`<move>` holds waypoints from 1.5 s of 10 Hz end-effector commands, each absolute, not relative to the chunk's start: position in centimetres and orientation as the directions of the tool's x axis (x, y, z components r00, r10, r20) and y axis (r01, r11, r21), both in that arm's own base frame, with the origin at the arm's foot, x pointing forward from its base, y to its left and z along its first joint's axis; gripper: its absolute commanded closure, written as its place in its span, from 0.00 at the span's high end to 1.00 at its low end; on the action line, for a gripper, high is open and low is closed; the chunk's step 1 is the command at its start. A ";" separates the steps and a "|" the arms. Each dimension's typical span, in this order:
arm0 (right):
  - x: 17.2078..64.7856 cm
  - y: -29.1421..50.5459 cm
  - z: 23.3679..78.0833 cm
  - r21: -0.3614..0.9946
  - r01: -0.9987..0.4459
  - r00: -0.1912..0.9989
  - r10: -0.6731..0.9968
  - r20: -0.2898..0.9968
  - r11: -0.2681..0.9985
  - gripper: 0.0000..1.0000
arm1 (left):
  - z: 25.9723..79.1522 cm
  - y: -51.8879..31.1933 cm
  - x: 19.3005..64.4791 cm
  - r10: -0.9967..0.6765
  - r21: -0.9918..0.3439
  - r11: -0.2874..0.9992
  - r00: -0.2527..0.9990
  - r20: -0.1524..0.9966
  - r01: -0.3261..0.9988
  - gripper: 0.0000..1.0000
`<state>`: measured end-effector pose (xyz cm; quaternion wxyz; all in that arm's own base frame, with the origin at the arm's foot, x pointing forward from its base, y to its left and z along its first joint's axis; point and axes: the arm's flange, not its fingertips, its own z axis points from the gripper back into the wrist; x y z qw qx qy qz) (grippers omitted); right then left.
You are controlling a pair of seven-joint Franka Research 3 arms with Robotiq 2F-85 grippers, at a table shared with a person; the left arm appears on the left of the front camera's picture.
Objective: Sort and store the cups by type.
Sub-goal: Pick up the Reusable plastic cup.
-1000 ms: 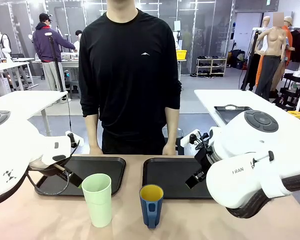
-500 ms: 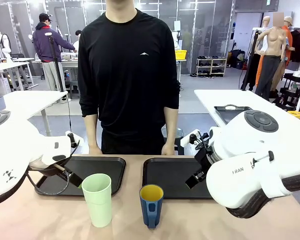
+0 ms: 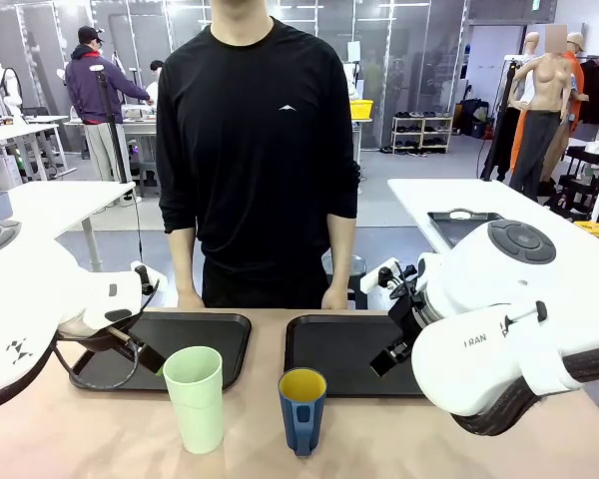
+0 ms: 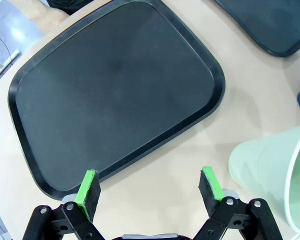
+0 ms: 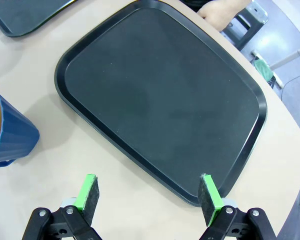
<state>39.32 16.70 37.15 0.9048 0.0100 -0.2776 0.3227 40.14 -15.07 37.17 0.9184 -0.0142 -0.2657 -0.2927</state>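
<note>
L gripper (image 4: 149,184): jaws spread wide, nothing between the green pads (image 4: 86,183), hanging above the tan table (image 3: 379,444). Directly ahead of it lies a black tray (image 4: 115,90), bare; tray's near rim runs just beyond the fingertips, the left-hand pad in wrist view overlapping that rim. Mint-green tumbler (image 4: 270,165) stands upright on the table just off the right-hand finger in that view, near but apart from it, outside the jaws, and off the tray. Front view: the tumbler sits nearer the camera than the L gripper and toward table centre. R gripper (image 5: 149,187): also fully spread, holding nothing, above the table. Second black tray (image 5: 160,95) ahead of it, bare; near rim passes between the fingers, tray corner by the right-hand pad in wrist view. Dark blue mug (image 5: 7,135), yellow inside, upright on the table well off the left-hand finger in R wrist view, clear of the tray rim. Front view: mug handle faces the camera; mug stands beside the tumbler, not touching, both betw. the two grippers and on the camera side of the trays. Person (image 3: 260,150) in black top stands beyond the trays, hands (image 3: 335,297) resting at the far table edge, well apart from both grippers.
</note>
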 end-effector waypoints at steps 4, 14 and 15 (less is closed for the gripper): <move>38.2 17.1 39.1 -0.170 -0.533 0.678 0.538 0.502 0.829 1.00 | 39.2 -15.3 39.4 -0.496 0.166 0.860 0.710 0.500 0.483 1.00; 31.5 19.1 50.1 -0.293 -0.383 0.686 0.482 0.545 0.876 1.00 | 47.9 -17.5 34.0 -0.434 0.141 0.885 0.677 0.594 0.444 1.00; 31.3 19.0 50.2 -0.304 -0.385 0.678 0.491 0.547 0.871 1.00 | 48.2 -17.6 33.7 -0.438 0.157 0.885 0.669 0.601 0.439 1.00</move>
